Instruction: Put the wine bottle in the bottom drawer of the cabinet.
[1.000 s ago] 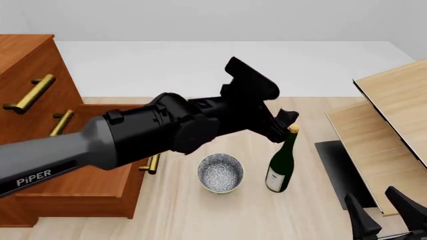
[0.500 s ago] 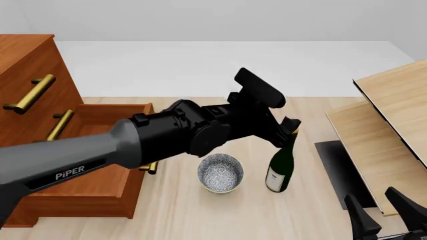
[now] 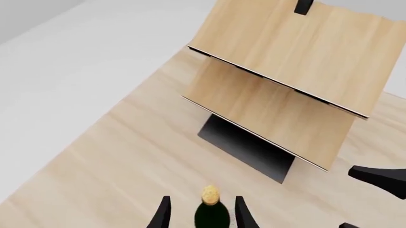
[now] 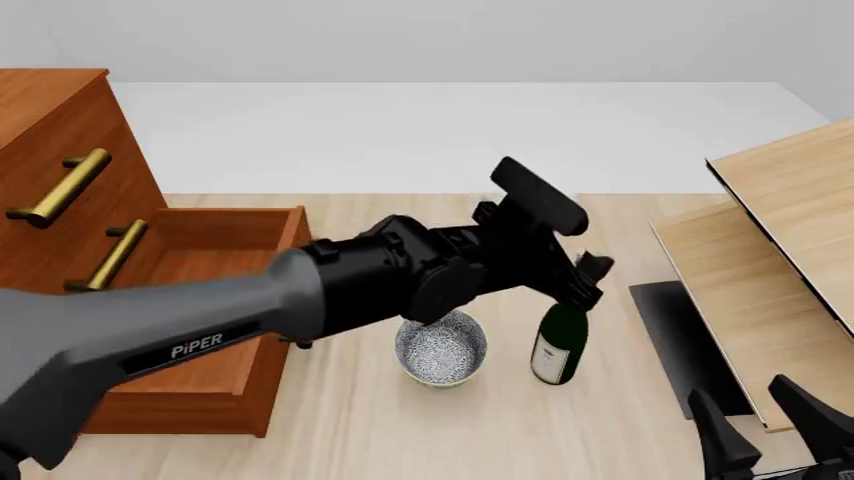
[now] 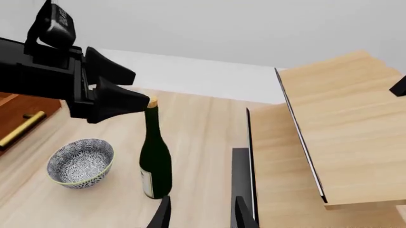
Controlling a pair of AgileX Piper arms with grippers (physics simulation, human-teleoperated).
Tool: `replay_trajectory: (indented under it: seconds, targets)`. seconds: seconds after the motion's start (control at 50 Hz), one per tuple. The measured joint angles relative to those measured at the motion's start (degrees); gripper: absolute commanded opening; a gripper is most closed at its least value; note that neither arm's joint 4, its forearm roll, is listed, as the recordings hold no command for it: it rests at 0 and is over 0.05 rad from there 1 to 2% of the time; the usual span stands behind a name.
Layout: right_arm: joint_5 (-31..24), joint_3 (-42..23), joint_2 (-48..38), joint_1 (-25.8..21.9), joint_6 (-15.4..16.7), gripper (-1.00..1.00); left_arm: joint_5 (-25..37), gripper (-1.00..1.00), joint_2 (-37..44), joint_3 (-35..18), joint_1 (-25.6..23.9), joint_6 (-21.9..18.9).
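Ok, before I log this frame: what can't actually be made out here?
- Front view: the left gripper covers the neck and cork of the wine bottle, so contact is unreadable.
- Left wrist view: the bottle is cut off by the picture edge; the jaws flank its neck with gaps showing.
- Front view: the left arm hides much of the bottom drawer.
- The right gripper shows only its tips, apart.
- The bottle's label is too small to read.

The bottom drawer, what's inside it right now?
The bottom drawer stands pulled open, showing only bare wood inside. The left arm covers much of its interior, so that part can't be checked.
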State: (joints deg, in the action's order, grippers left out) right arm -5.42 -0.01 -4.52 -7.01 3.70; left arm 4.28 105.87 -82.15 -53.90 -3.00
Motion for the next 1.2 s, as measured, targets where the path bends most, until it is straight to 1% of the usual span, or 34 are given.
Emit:
replay_trajectory:
  seconds: [0.74,1.2]
  targets:
    - [-0.95,0.0,0.14,0.53,0.05,1.0,-1.86,1.0,4.47,-0.49,-0.44,1.53]
    - [-0.17,0.0,-0.93,0.75,-0.06,1.0,-2.37,1.0,6.55,-1.08,-0.06,2.03]
